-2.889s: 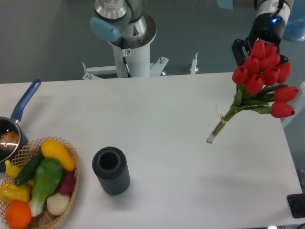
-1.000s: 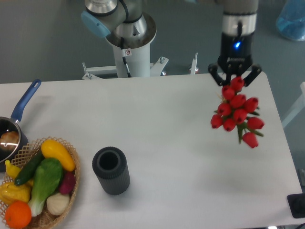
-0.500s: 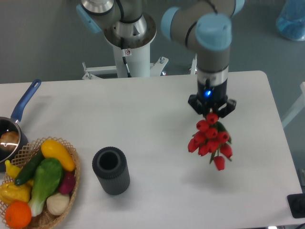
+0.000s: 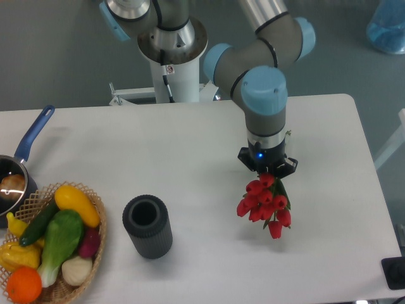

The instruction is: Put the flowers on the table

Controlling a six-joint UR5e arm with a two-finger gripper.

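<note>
The flowers [image 4: 263,204], a bunch of red tulips with a little green leaf showing, are held roughly level in my gripper [image 4: 266,170], blossoms toward the front, over the right middle of the white table [image 4: 190,139]. The gripper is shut on the bunch from above; the stems are hidden behind the blossoms and the gripper. A faint shadow lies on the table just below the bunch, and I cannot tell whether the lowest blossom touches the surface.
A dark ribbed cylinder vase [image 4: 147,226] stands upright left of the flowers. A wicker basket of vegetables [image 4: 50,244] sits at the front left, with a blue-handled pot [image 4: 16,171] behind it. The arm's white base [image 4: 171,69] stands behind the table's far edge.
The gripper has carried the flowers from the far right edge toward the table's middle and lower, with the bunch turned so its blossoms point to the front.
</note>
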